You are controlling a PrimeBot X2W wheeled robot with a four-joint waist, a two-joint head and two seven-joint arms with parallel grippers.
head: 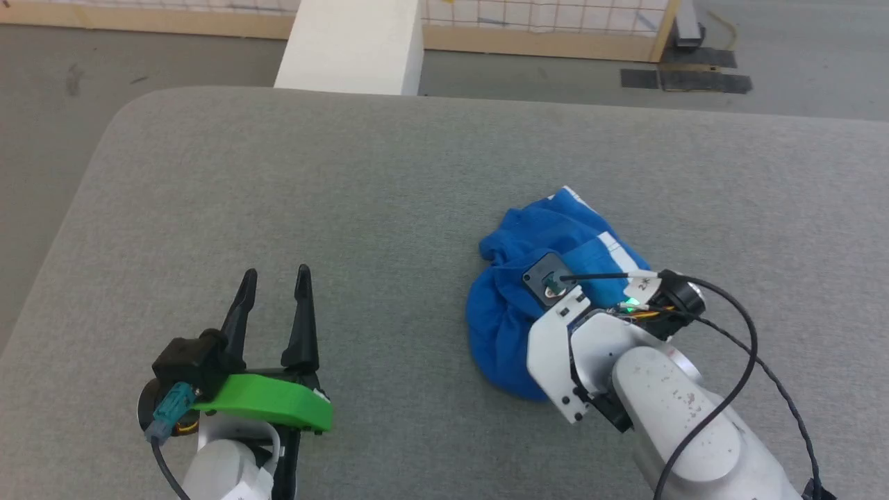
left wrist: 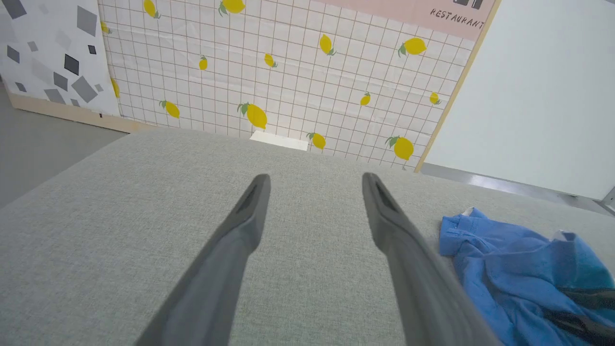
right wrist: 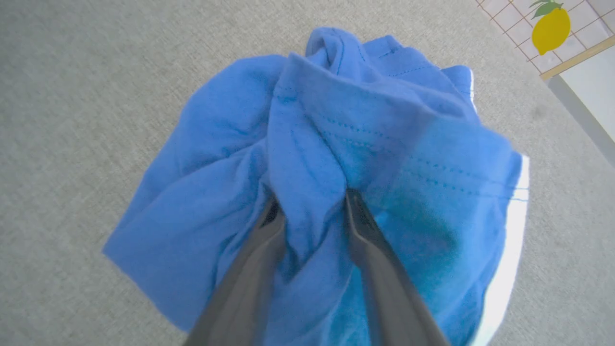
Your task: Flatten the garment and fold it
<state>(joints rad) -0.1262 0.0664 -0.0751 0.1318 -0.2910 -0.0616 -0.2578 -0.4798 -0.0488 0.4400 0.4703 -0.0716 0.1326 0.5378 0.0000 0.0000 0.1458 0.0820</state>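
The left end effector [head: 276, 271] is hovering at the near left of the grey worktop [head: 347, 194]. Its two dark fingers are standing spread wide with nothing between them, and bare grey cloth is showing under them. In the left wrist view they are pointing towards a tiled wall [left wrist: 288, 72] printed with lemons.

Right of the middle, well apart from that end effector, the garment [head: 549, 229] is lying in a crumpled blue heap on the worktop. Its white stripe [head: 610, 242] is showing along the far right edge.

The right arm is reaching down over the near right part of the heap, and its wrist is hiding the fingers in the head view. In the right wrist view, the right end effector [right wrist: 312, 197] is closing around a raised fold of the garment. The fabric is bunching up between the two fingers, and their tips are sinking into it.
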